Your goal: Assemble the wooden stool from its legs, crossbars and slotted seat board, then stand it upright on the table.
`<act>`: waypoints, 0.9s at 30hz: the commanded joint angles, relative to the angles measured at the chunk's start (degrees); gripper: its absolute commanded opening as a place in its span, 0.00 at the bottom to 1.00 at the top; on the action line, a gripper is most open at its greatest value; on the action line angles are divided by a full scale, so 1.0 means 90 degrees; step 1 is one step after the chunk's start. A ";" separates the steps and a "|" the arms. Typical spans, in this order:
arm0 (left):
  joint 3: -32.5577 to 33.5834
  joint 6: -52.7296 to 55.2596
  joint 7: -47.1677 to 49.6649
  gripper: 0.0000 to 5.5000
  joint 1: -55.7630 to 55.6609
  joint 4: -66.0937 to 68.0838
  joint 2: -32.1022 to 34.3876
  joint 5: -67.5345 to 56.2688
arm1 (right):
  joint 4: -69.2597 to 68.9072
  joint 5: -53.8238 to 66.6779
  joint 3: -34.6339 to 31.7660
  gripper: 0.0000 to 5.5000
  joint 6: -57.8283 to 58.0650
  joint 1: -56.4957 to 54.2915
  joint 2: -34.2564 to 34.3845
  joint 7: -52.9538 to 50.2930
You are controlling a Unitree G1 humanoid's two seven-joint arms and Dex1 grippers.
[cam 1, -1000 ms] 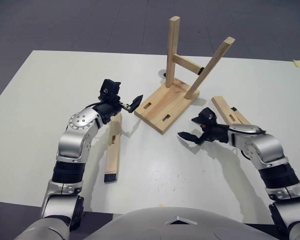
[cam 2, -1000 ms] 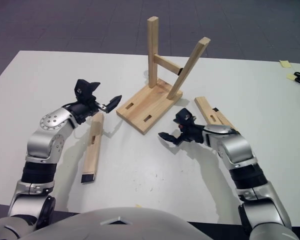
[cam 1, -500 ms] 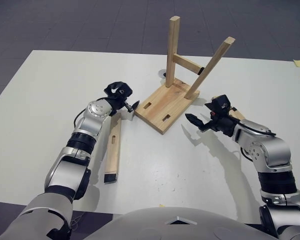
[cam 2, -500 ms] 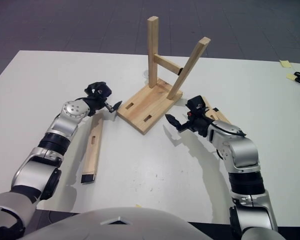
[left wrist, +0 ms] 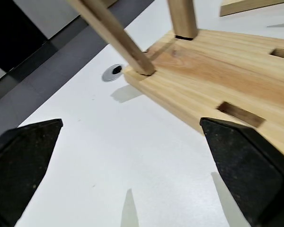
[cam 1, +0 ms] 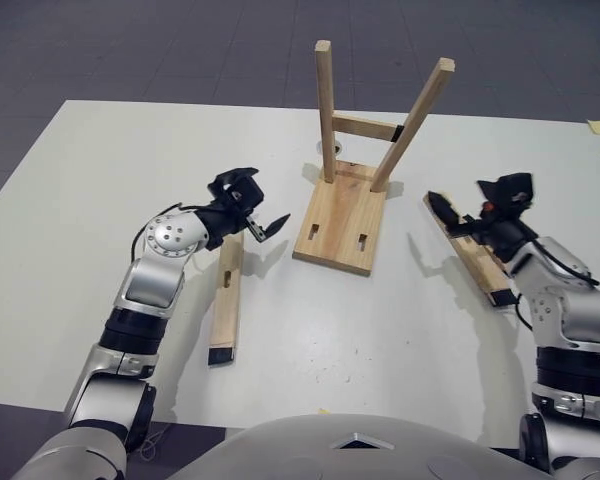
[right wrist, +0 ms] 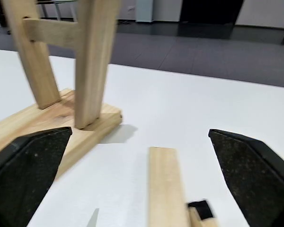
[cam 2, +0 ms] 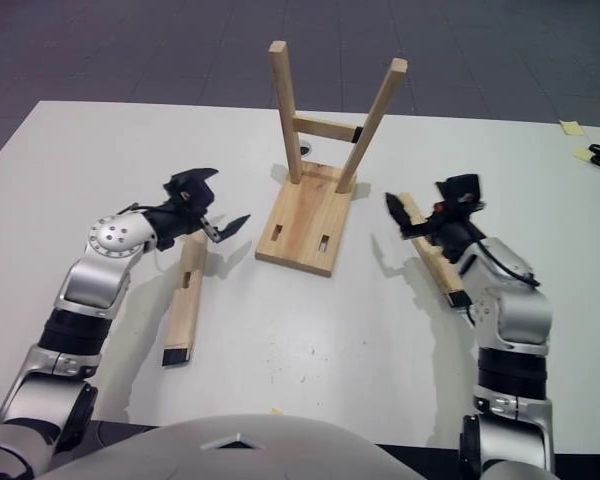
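White table (cam 1: pixel 100 160) is carrying all the parts. Seat board (cam 1: pixel 342 232) is lying flat near the table's middle. Two legs (cam 1: pixel 325 110) are standing up out of its far end, and a crossbar (cam 1: pixel 365 127) is joining them. Two slots (cam 1: pixel 363 240) at the board's near end are showing empty.

Loose leg (cam 1: pixel 225 300) is lying flat to the board's left, near it but apart. Second loose piece (cam 1: pixel 475 262) is lying flat to the board's right, also apart. That one is a leg with a crossbar alongside.

Left gripper (cam 1: pixel 268 195) is hovering between the loose leg's far end and the board's left edge, fingers spread wide and holding nothing. Right gripper (cam 1: pixel 475 195) is hanging over the far end of the second loose piece, fingers also wide apart and empty.

Judging the step: the stool is looking half built, with the loose crossbar on the right being next for pickup. The next move is calling for one gripper to drop onto the short crossbar, close on it and fit its end into a loose leg's slot. The other arm is likely needed to brace the leg. Flipping the stool onto its feet is still to come.
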 commanded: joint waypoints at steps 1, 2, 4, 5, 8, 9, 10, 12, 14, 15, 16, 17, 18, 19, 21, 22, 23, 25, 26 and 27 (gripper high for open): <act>0.0805 0.0420 0.0589 0.98 0.0126 -0.0222 -0.0173 -0.0416 | 0.1547 -0.0645 -0.0223 0.98 -0.1167 0.0131 -0.0879 0.0530; 0.0885 0.0452 0.0684 0.98 0.0148 -0.0229 -0.0166 -0.0432 | 0.1844 -0.0766 -0.0240 0.98 -0.1388 0.0114 -0.1045 0.0612; 0.0876 0.0451 0.0746 0.98 0.0195 -0.0215 -0.0126 -0.0385 | 0.2330 -0.0884 -0.0243 0.98 -0.1680 0.0042 -0.1251 0.0816; 0.0856 0.0458 0.0752 0.98 0.0210 -0.0224 -0.0135 -0.0385 | 0.2481 -0.0924 -0.0206 0.98 -0.1772 0.0061 -0.1327 0.0951; 0.0758 0.0472 0.0769 0.98 0.0231 -0.0270 -0.0191 -0.0368 | 0.2672 -0.1013 -0.0055 0.98 -0.1980 0.0158 -0.1401 0.1269; 0.0737 0.0481 0.0782 0.98 0.0238 -0.0287 -0.0211 -0.0368 | 0.2645 -0.0995 -0.0027 0.98 -0.1984 0.0209 -0.1381 0.1357; 0.0713 0.0486 0.0789 0.98 0.0244 -0.0296 -0.0224 -0.0365 | 0.2616 -0.0981 0.0007 0.98 -0.1965 0.0260 -0.1361 0.1451; 0.0669 0.0471 0.0787 0.98 0.0267 -0.0287 -0.0231 -0.0348 | 0.2539 -0.1010 0.0119 0.98 -0.1895 0.0425 -0.1352 0.1616; 0.0641 0.0471 0.0792 0.98 0.0288 -0.0297 -0.0227 -0.0338 | 0.2438 -0.1029 0.0247 0.98 -0.1758 0.0590 -0.1387 0.1821; 0.0636 0.0474 0.0792 0.98 0.0292 -0.0304 -0.0221 -0.0339 | 0.2410 -0.1077 0.0324 0.98 -0.1738 0.0663 -0.1429 0.1907; 0.0634 0.0473 0.0790 0.98 0.0295 -0.0307 -0.0215 -0.0341 | 0.2411 -0.1176 0.0403 0.98 -0.1747 0.0719 -0.1485 0.1925; 0.0635 0.0472 0.0787 0.98 0.0297 -0.0306 -0.0210 -0.0344 | 0.2409 -0.1236 0.0439 0.98 -0.1731 0.0749 -0.1515 0.1924; 0.0633 0.0468 0.0787 0.98 0.0302 -0.0306 -0.0207 -0.0342 | 0.2419 -0.1262 0.0459 0.98 -0.1679 0.0753 -0.1531 0.1944; 0.0626 0.0465 0.0787 0.98 0.0305 -0.0309 -0.0203 -0.0336 | 0.2441 -0.1286 0.0478 0.98 -0.1641 0.0744 -0.1549 0.1957; 0.0612 0.0464 0.0792 0.98 0.0321 -0.0326 -0.0207 -0.0330 | 0.2559 -0.1288 0.0526 0.98 -0.1540 0.0695 -0.1586 0.2045; 0.0601 0.0461 0.0795 0.98 0.0326 -0.0328 -0.0216 -0.0327 | 0.2580 -0.1252 0.0531 0.94 -0.1467 0.0677 -0.1595 0.2085; 0.0587 0.0459 0.0800 0.98 0.0336 -0.0336 -0.0227 -0.0322 | 0.2581 -0.1201 0.0526 0.93 -0.1366 0.0659 -0.1596 0.2126; 0.0529 0.0423 0.0806 0.98 0.0369 -0.0331 -0.0225 -0.0272 | 0.2467 -0.0849 0.0388 0.86 -0.0679 0.0559 -0.1493 0.2173; 0.0508 0.0407 0.0814 0.98 0.0393 -0.0337 -0.0221 -0.0254 | 0.2417 -0.0579 0.0276 0.85 -0.0083 0.0454 -0.1416 0.2150; 0.0497 0.0409 0.0819 0.98 0.0409 -0.0345 -0.0222 -0.0256 | 0.2427 -0.0403 0.0242 0.81 0.0448 0.0360 -0.1378 0.2141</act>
